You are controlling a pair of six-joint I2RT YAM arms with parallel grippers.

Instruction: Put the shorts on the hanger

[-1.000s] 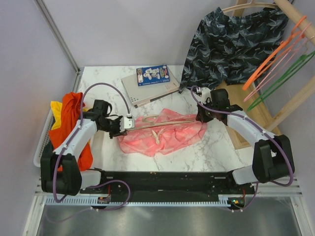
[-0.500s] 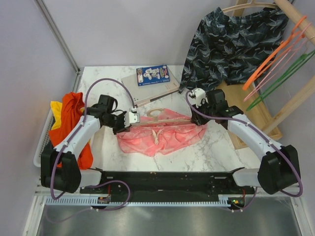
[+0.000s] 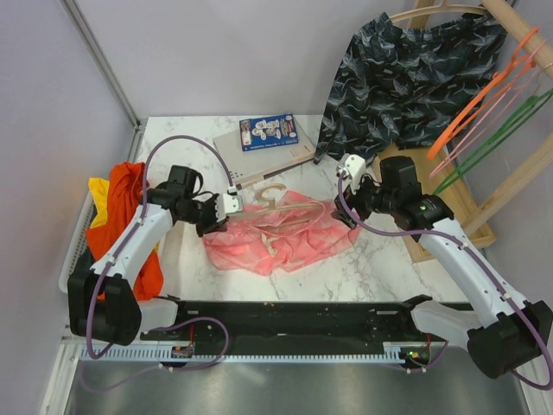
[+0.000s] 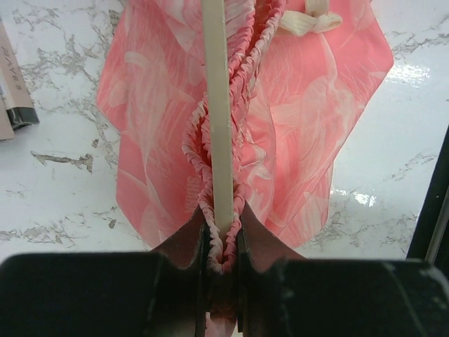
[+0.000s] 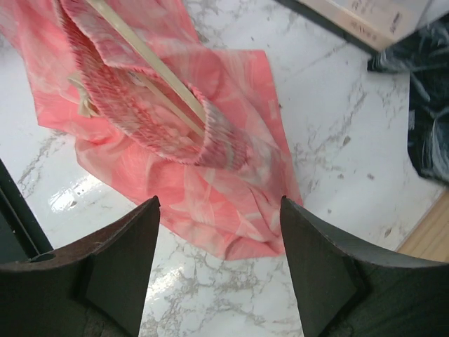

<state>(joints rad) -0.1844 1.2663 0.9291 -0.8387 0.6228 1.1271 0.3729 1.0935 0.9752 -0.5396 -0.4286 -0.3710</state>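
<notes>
The salmon-pink shorts (image 3: 289,235) lie crumpled on the marble table, with the beige hanger (image 3: 278,218) threaded through the waist and its hook (image 3: 270,191) sticking out at the back. My left gripper (image 3: 222,210) is shut on the left end of the elastic waistband together with the hanger's bar. The left wrist view shows the bar (image 4: 216,105) running away between the pinched ruffles of the shorts (image 4: 154,140) from the left gripper (image 4: 221,217). My right gripper (image 3: 349,213) stands open just off the shorts' right end. In the right wrist view the right gripper (image 5: 219,202) hovers over the shorts (image 5: 210,175) with nothing held.
A book (image 3: 263,143) lies at the back of the table. Dark navy shorts (image 3: 406,78) hang on the wooden rack (image 3: 510,186) at right, beside an orange hanger (image 3: 478,102) and a green hanger (image 3: 497,134). An orange-red garment (image 3: 127,212) drapes over a white basket (image 3: 73,251) at left.
My right gripper has opened, let go of the shorts' right end and risen. The hanger and waistband shifted slightly toward the back; the left grip holds.
</notes>
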